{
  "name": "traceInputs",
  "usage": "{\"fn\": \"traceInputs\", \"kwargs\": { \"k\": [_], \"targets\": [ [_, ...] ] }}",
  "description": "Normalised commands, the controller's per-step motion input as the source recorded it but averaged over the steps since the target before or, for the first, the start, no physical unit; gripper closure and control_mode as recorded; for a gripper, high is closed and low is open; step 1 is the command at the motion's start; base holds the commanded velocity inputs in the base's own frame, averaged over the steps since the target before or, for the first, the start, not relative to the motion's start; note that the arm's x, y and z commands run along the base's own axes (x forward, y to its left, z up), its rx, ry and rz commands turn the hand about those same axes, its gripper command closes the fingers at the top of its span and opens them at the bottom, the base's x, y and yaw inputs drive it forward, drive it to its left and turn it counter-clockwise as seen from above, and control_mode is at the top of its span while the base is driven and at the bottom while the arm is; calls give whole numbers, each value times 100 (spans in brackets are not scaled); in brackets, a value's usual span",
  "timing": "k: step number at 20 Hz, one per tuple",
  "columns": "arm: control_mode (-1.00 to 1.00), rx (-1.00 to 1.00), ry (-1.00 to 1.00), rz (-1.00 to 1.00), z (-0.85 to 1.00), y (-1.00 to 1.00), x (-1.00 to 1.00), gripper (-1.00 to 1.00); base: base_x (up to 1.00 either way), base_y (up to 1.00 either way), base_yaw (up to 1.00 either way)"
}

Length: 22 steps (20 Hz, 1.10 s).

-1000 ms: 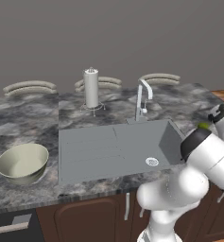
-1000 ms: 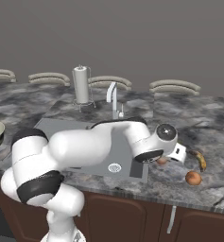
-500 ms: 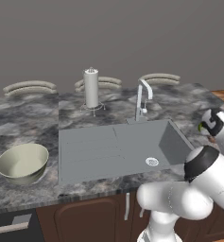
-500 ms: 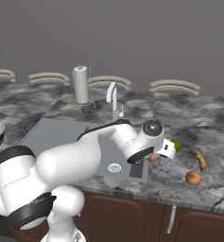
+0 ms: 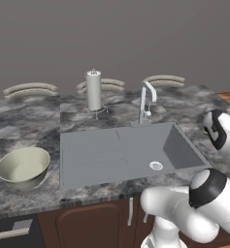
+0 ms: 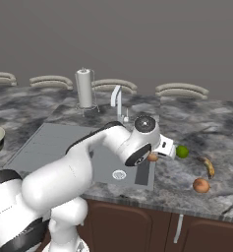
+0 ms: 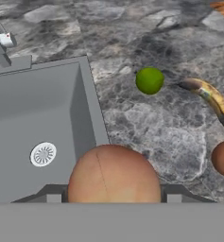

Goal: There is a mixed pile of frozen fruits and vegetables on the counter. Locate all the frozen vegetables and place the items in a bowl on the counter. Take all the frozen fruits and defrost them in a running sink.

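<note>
Hand view puts a peach-coloured frozen fruit [image 7: 113, 174] at the bottom centre, clamped between the jaws, over the sink [image 7: 38, 123] rim where basin meets the marbled surface [image 7: 146, 137]. To do this well, I judge the fruit should travel toward the drain [image 7: 43, 153] at lower left and be let go low inside the basin, not at the edge. In the right base view the arm arches from lower left, its gripper [image 6: 155, 156] at centre-right, pointing down, the lime-green ball [image 6: 182, 151], banana [image 6: 208, 166] and reddish-brown lump [image 6: 201, 185] to its right.
</note>
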Motion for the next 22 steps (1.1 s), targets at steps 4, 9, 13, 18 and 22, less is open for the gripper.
{"fn": "traceInputs", "kwargs": {
  "k": [4, 9, 13, 18, 22],
  "targets": [
    [-100, 1, 0, 2, 0, 3, 0, 100, 0, 0, 0],
    [-100, 21, -2, 0, 12, 0, 0, 100, 0, 0, 0],
    [-100, 13, 0, 0, 26, 5, 0, 100, 0, 0, 0],
    [-100, 1, 0, 0, 28, 12, 0, 100, 0, 0, 0],
    [-100, 0, 0, 0, 9, 24, 0, 100, 0, 0, 0]
  ]
}}
